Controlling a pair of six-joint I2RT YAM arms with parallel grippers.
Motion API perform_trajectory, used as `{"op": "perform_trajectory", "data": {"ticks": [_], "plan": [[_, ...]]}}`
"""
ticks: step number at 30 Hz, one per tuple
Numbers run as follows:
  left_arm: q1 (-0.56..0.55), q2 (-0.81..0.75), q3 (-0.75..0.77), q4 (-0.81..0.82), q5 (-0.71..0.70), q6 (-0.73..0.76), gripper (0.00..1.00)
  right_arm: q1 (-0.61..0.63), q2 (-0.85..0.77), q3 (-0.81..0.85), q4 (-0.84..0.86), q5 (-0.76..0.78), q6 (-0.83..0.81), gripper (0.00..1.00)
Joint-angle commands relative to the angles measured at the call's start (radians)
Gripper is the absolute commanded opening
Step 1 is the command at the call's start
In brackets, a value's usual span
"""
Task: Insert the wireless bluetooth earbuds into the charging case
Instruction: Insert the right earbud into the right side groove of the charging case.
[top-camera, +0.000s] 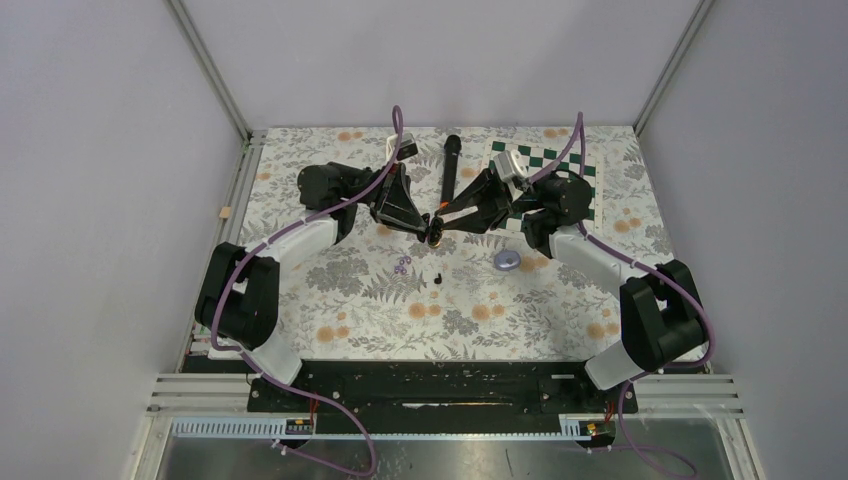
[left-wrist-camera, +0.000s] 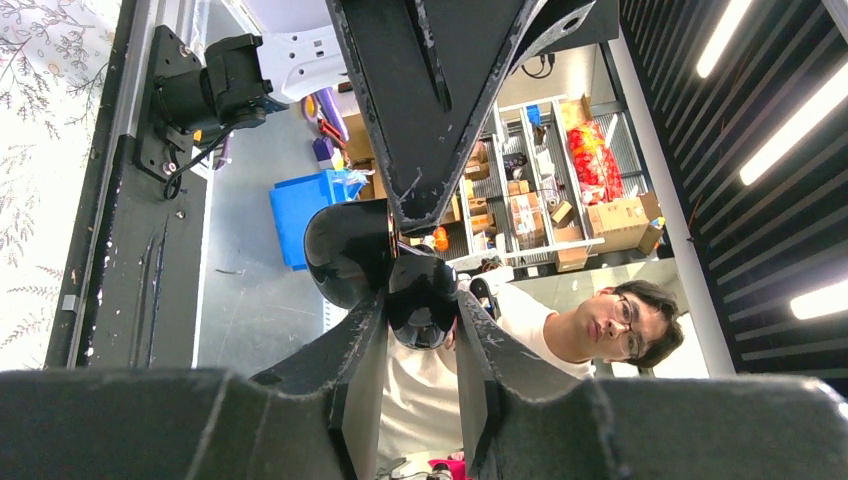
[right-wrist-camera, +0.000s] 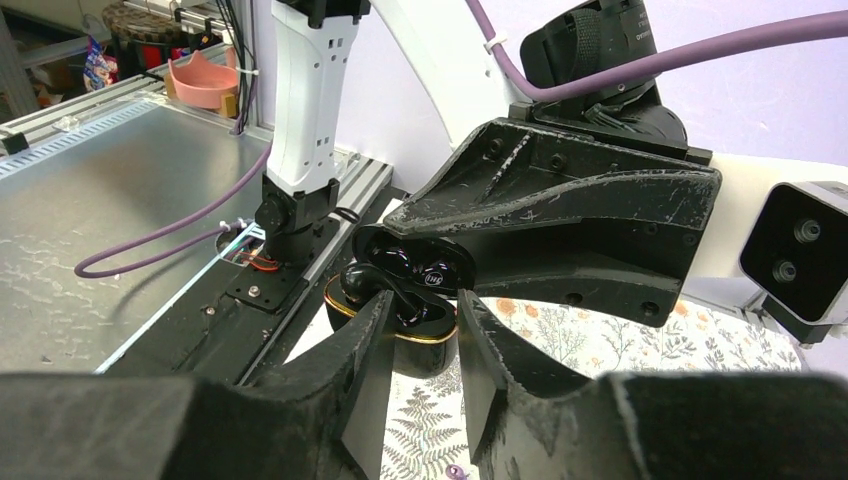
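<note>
The glossy black charging case (top-camera: 435, 234) with a gold rim hangs high above the table's middle, and my left gripper (top-camera: 424, 222) is shut on it. In the right wrist view the case (right-wrist-camera: 430, 345) stands open, and a black earbud (right-wrist-camera: 368, 280) lies in its top. My right gripper (right-wrist-camera: 425, 305) is open, with a fingertip on each side of that earbud and the case's front. In the left wrist view the case (left-wrist-camera: 350, 250) sits pinched at my left gripper's (left-wrist-camera: 421, 300) tips. Pale purple earbuds (top-camera: 402, 265) and a black earbud (top-camera: 437, 278) lie loose on the cloth below.
A long black microphone (top-camera: 450, 165) lies behind the grippers. A round pale purple object (top-camera: 507, 261) rests right of the loose earbuds. A green checkered mat (top-camera: 548, 165) covers the back right, and metal frame rails (top-camera: 240, 190) border the floral table.
</note>
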Motion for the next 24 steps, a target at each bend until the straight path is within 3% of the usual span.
{"op": "perform_trajectory", "data": {"ticks": [1,12,18,24], "plan": [[0.000,-0.012,0.005,0.080,-0.071,-0.087,0.00,-0.015,-0.024,-0.010,0.005,-0.018,-0.002,0.37],[0.002,0.001,-0.015,0.082,-0.079,-0.073,0.00,-0.030,-0.036,-0.012,0.005,-0.001,0.005,0.40],[0.007,0.032,-0.022,0.086,-0.090,-0.071,0.00,-0.048,-0.056,-0.022,0.005,0.014,0.018,0.54],[0.031,0.047,-0.048,0.088,-0.120,-0.054,0.00,-0.066,-0.093,-0.041,0.004,0.041,0.054,0.59]]}}
